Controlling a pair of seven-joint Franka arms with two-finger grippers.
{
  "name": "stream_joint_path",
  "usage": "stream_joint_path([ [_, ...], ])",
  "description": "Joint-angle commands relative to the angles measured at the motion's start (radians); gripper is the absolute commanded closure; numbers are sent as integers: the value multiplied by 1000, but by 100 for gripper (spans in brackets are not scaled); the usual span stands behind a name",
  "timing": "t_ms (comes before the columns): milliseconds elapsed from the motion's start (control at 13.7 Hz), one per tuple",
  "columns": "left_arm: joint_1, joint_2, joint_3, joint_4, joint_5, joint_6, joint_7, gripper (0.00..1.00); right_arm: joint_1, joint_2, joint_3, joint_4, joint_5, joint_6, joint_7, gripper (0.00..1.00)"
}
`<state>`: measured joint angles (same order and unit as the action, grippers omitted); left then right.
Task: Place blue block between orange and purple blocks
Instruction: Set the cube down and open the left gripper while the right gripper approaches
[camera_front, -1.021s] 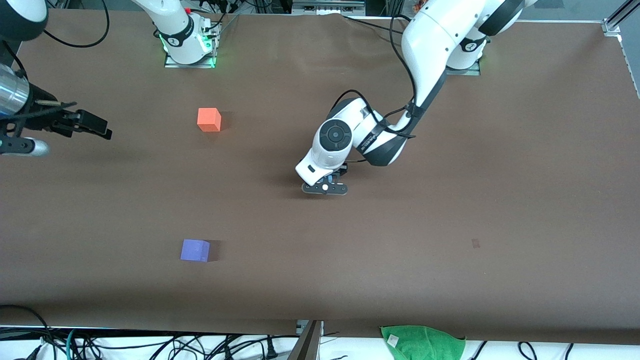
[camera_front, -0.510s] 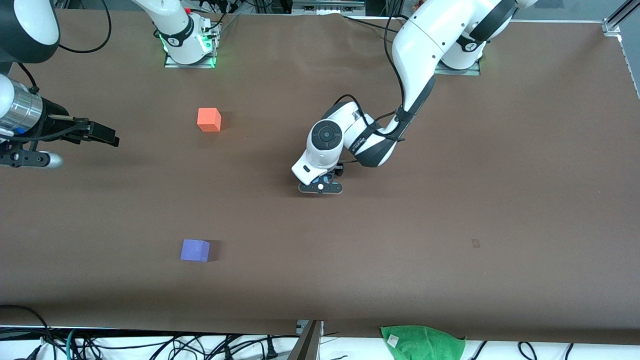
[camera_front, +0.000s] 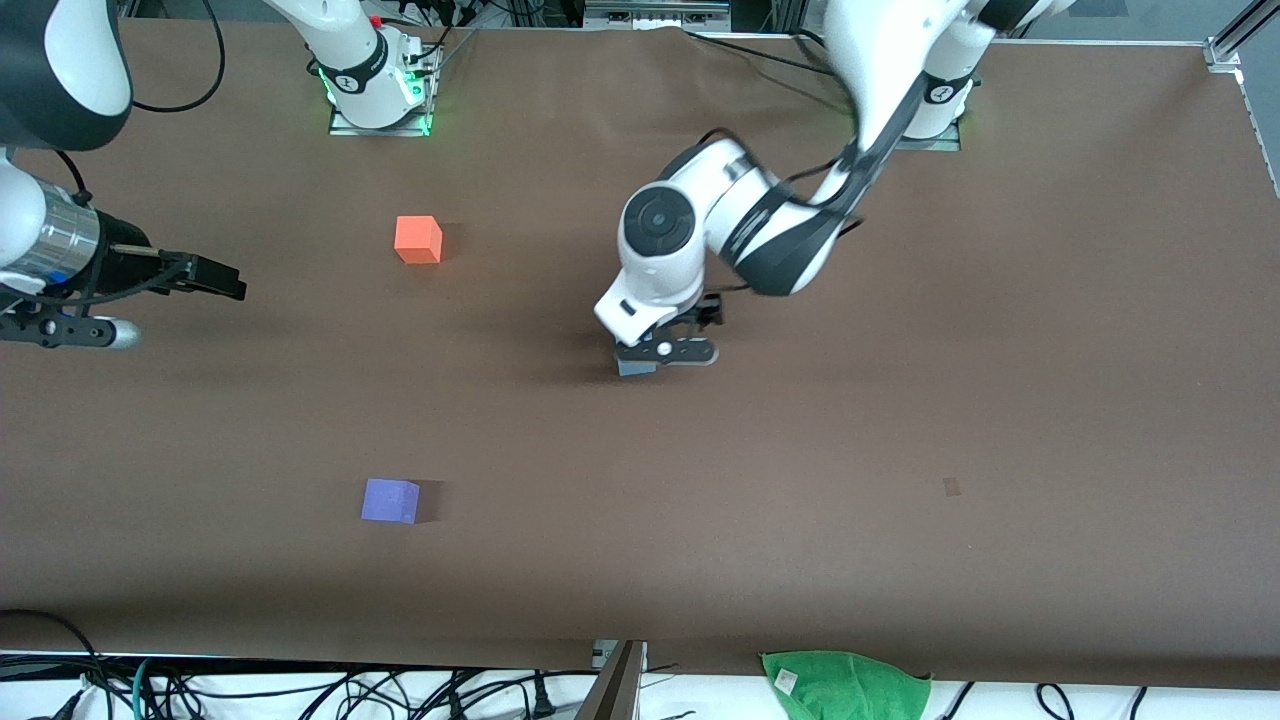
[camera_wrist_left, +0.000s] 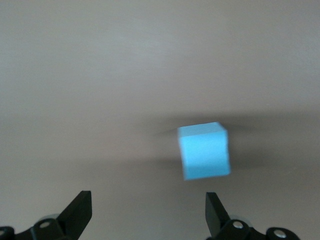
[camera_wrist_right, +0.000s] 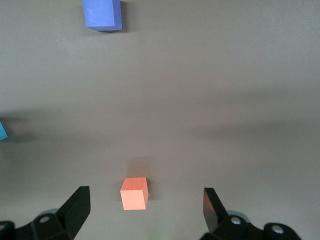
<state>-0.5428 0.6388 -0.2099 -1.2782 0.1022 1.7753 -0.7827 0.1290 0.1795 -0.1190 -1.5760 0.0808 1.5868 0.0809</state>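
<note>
The blue block (camera_front: 632, 367) lies on the brown table near its middle, mostly hidden under my left hand; the left wrist view shows it whole (camera_wrist_left: 204, 151). My left gripper (camera_front: 652, 360) hangs over it, open and empty (camera_wrist_left: 149, 202), the block lying ahead of the fingertips and not between them. The orange block (camera_front: 418, 240) sits toward the right arm's end, and the purple block (camera_front: 390, 501) sits nearer the front camera than it. My right gripper (camera_front: 222, 279) is open and empty over that end of the table; its wrist view shows the orange block (camera_wrist_right: 134, 193), the purple block (camera_wrist_right: 102, 14) and a corner of the blue block (camera_wrist_right: 2, 130).
A green cloth (camera_front: 845, 682) lies off the table's edge nearest the front camera. Cables run along that edge and around the arm bases (camera_front: 378, 95). A small dark mark (camera_front: 951, 487) is on the table toward the left arm's end.
My left hand has risen and shifted a little away from the front camera, uncovering an edge of the blue block. My right gripper has crept slightly toward the table's middle.
</note>
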Motion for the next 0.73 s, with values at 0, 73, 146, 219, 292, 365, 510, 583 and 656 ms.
stream_joint_path([
  [0, 111, -163, -6, -35, 19, -149, 11, 0, 24, 9, 13, 11, 20, -19, 17, 0],
  [73, 142, -201, -5, -36, 19, -204, 43, 0, 59, 14, 21, 10, 31, -18, 36, 0],
  [146, 186, -238, -5, -36, 19, -268, 97, 0, 96, 38, 24, 10, 42, -7, 93, 0],
  [219, 245, -270, -12, -35, 16, -321, 168, 0, 137, 64, 27, 11, 69, 11, 170, 0],
  [292, 298, -302, -14, -35, 7, -348, 244, 0, 196, 93, 27, 11, 104, 66, 251, 0],
  [365, 343, -332, -14, -36, 4, -379, 307, 0, 260, 119, 27, 11, 106, 131, 345, 0],
  [510, 412, -361, -13, -36, 5, -442, 381, 0, 375, 207, 27, 16, 100, 285, 543, 0],
  [583, 449, -361, -11, -39, 10, -457, 425, 0, 426, 254, 27, 24, 99, 356, 592, 0],
  [656, 492, -364, -11, -39, 2, -459, 483, 0, 472, 296, 25, 30, 96, 410, 611, 0],
])
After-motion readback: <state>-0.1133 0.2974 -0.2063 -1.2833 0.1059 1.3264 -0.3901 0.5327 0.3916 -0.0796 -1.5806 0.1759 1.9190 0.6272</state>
